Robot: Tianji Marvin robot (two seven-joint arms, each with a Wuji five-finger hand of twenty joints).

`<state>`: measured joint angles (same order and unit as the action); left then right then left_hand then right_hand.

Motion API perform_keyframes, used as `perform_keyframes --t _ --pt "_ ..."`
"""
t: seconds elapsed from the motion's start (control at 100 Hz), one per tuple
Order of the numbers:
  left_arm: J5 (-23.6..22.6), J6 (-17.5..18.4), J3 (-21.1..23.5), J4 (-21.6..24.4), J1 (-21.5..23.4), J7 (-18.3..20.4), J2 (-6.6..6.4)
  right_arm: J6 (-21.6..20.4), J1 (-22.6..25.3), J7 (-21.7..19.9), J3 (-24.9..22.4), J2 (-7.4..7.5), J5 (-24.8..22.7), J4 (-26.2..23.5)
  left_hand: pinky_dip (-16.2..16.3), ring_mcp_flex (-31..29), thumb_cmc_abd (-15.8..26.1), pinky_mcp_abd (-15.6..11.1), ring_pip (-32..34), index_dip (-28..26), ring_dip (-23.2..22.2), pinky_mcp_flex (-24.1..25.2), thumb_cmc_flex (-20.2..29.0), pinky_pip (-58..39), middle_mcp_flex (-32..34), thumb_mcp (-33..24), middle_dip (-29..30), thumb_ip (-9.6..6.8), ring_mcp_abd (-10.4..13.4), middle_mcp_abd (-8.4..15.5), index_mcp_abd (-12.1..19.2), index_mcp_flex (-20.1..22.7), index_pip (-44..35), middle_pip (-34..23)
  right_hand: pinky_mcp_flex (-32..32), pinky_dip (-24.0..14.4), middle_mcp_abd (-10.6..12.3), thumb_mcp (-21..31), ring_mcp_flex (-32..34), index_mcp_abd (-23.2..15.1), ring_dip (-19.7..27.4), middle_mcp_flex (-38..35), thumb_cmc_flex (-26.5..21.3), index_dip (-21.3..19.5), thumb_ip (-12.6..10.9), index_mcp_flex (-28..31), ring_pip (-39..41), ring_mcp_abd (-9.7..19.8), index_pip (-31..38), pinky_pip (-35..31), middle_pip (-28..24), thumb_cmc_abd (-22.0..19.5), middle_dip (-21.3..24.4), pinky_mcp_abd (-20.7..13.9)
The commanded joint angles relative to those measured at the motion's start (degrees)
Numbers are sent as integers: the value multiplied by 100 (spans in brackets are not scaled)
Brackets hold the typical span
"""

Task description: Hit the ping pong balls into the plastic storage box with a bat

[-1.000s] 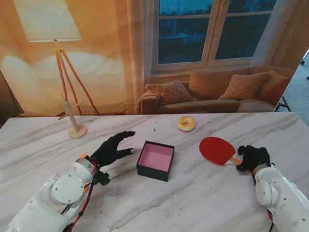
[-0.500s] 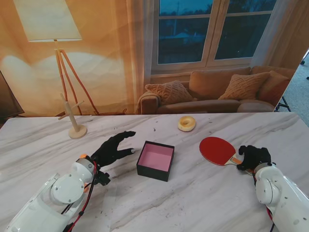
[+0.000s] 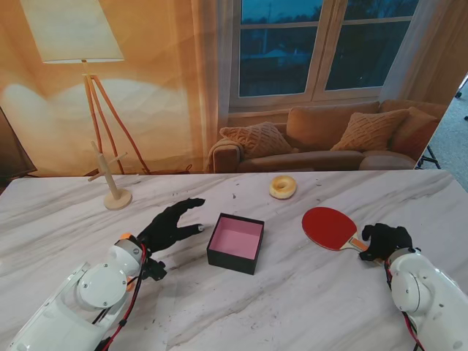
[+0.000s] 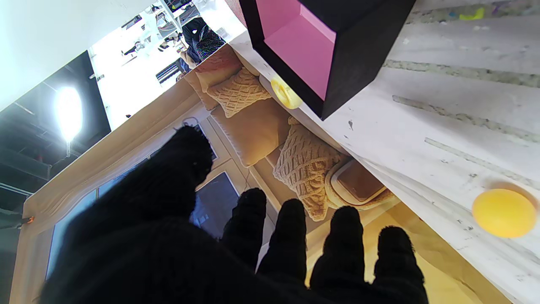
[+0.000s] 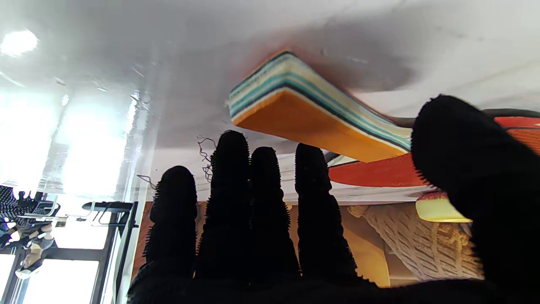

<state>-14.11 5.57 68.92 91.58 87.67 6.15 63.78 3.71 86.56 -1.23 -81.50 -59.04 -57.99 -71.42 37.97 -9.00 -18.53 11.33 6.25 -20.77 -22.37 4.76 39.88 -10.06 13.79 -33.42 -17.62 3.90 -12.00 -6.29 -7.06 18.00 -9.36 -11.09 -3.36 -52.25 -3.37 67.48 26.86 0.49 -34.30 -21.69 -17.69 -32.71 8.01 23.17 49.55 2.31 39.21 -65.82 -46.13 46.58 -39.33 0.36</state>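
Two gloved hands are over the marble counter (image 3: 307,292): the left hand (image 3: 170,225), fingers spread and empty, beside the pink-lined storage box (image 3: 235,243); the right hand (image 3: 385,240), fingers released, at the red bat (image 3: 330,227) handle. One yellow ball (image 4: 503,212) lies near the left hand.

From the stand, the right hand (image 3: 385,240) covers the end of the bat (image 3: 330,227) handle — contact cannot be judged there. The ping pong ball (image 3: 126,237) shows there only as an orange sliver behind the left hand (image 3: 172,223)'s wrist. In the left wrist view the storage box (image 4: 333,46) is cut off by the frame edge, and the yellow ring (image 4: 286,93) sits partly hidden behind it.
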Motion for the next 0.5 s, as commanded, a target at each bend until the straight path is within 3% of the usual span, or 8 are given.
perform_keyframes --t 0.0,0.19,0.38,0.49 --pt "6 11 9 -18 23 79 14 -22 76 -124 -31 -9 4 -96 106 175 78 -40 16 -40 -41 91 -48 42 123 122 -62 -119 -3 40 67 -22 28 107 51 3 -68 17 56 -5 -39 -107 236 39 106 192 23 -12 -10 -30 20 -119 -54 19" --pt "19 13 6 -23 17 93 12 -30 147 -318 -121 -5 25 -277 107 175 87 -37 15 -40 -41 89 -46 51 125 131 -63 -119 -4 39 67 -22 29 107 81 42 -84 -103 21 35 -23 -108 279 94 80 296 -62 -54 -132 52 127 -220 -24 38" --pt "17 14 11 -21 21 92 12 12 87 -243 -60 -16 69 -197 110 173 91 -40 16 -41 -42 87 -43 54 132 133 -63 -120 5 46 61 -11 25 105 37 41 -143 -153 74 183 -48 -165 326 140 69 295 -55 -118 -258 52 162 -221 -26 89" --pt "31 9 15 -13 27 83 16 44 78 -280 -52 -15 76 -221 121 169 112 -43 16 -39 -41 85 -31 46 131 143 -64 -118 17 39 58 -7 26 105 -8 -384 -192 -159 124 239 -383 -213 342 160 68 257 481 -74 -367 -524 91 -202 -168 57"
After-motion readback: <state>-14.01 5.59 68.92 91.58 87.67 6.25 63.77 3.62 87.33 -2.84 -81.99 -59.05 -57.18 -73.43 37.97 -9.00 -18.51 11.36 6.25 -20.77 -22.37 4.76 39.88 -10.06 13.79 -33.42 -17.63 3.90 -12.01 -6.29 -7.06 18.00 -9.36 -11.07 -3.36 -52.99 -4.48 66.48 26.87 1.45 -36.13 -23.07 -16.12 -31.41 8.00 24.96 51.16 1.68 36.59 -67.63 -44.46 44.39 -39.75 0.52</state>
